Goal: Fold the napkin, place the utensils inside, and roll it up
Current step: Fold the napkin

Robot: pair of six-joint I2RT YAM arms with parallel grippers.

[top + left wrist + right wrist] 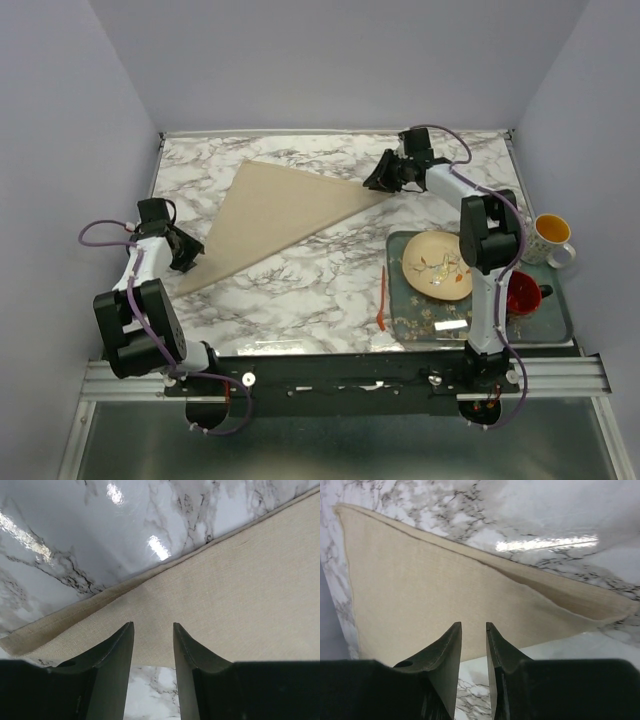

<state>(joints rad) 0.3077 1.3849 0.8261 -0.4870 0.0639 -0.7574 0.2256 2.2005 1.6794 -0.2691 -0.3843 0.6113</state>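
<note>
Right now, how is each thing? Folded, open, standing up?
Napkin: folded into a triangle, flat on the table.
Utensil: lying on the table, outside the napkin.
Plate: flat on the tray.
Red mug: upright on the tray.
White mug: upright.
Left end effector: open, holding nothing.
Right end effector: open, holding nothing.

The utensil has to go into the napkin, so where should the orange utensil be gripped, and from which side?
Probably mid-handle on the orange utensil, coming straight down from above with the right gripper. It lies flat on the table, thin and long, beside the tray, so the jaws should straddle its narrow width.
</note>
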